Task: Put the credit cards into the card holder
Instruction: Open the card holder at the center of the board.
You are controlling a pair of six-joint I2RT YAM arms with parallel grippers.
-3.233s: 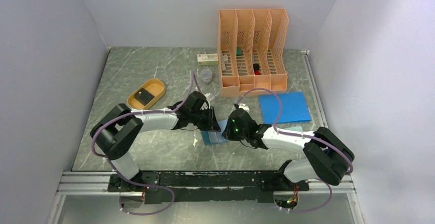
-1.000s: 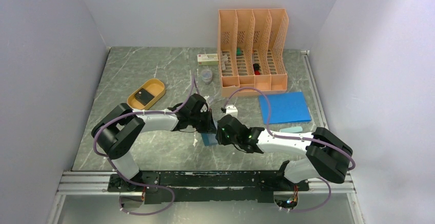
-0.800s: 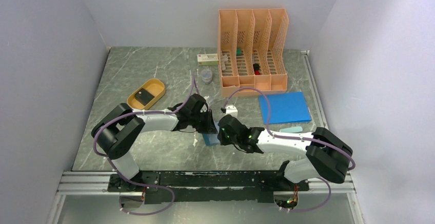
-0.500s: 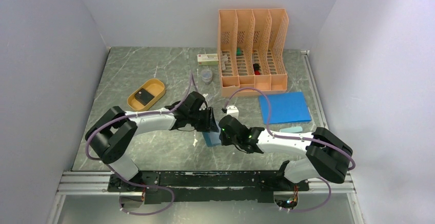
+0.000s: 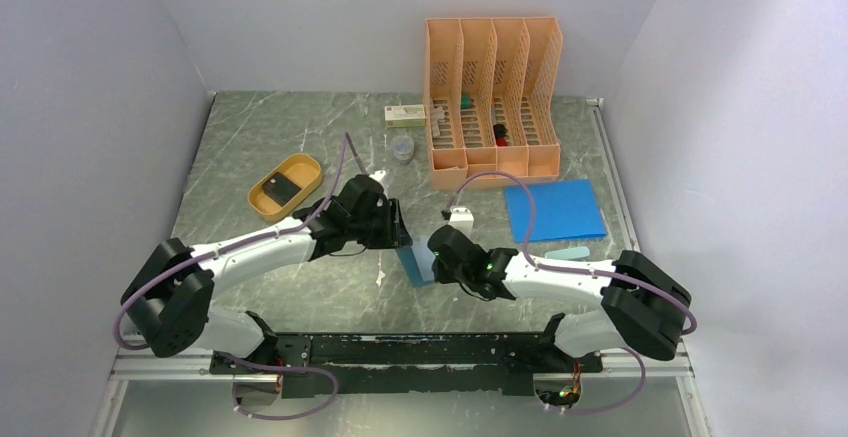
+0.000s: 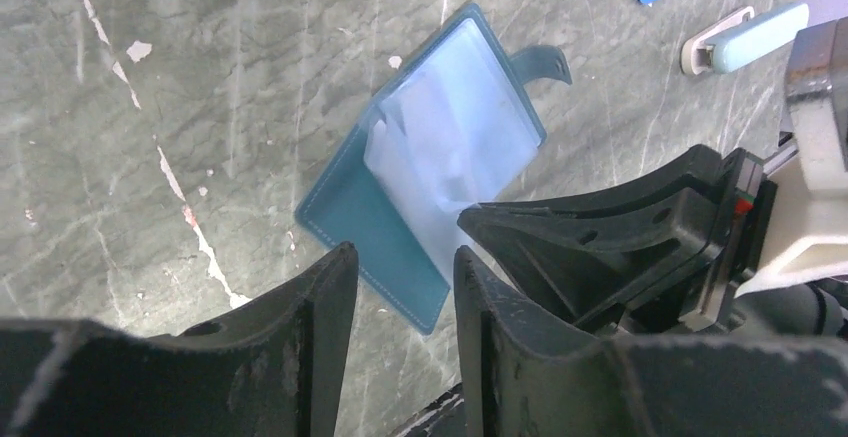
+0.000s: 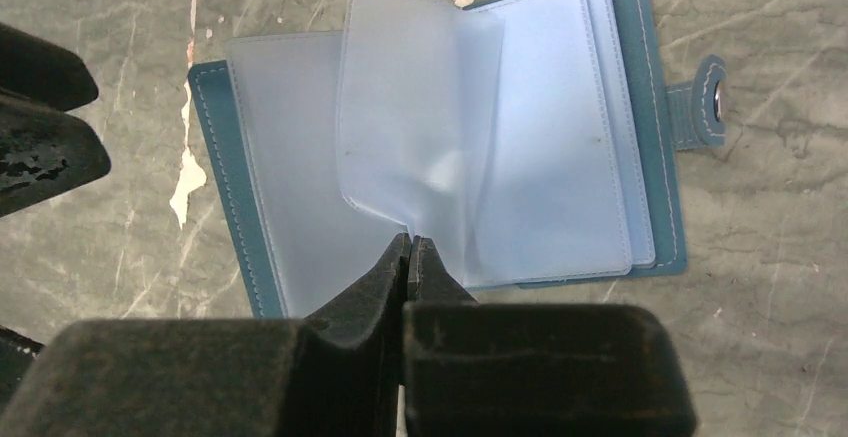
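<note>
The teal card holder (image 5: 416, 263) lies open on the marble table, its clear pockets (image 7: 560, 137) facing up and its snap tab (image 7: 706, 100) to the right. My right gripper (image 7: 410, 240) is shut on the lower edge of one clear pocket leaf, which stands up from the holder. My left gripper (image 6: 400, 252) hovers open just left of the holder (image 6: 350, 219), with nothing between its fingers. In the top view the left gripper (image 5: 398, 232) and right gripper (image 5: 437, 257) flank the holder. One dark credit card (image 5: 281, 188) lies in the orange oval tray (image 5: 262, 200).
An orange file organiser (image 5: 493, 97) stands at the back. A flat blue sheet (image 5: 555, 209) lies at the right, with a pale teal oblong thing (image 5: 568, 253) near it. A small white box (image 5: 405, 114) and a clear cup (image 5: 402, 146) sit behind the arms.
My left gripper has opened and drawn back to the left, away from the holder. My right gripper has shut on the clear pocket leaf and stays there.
</note>
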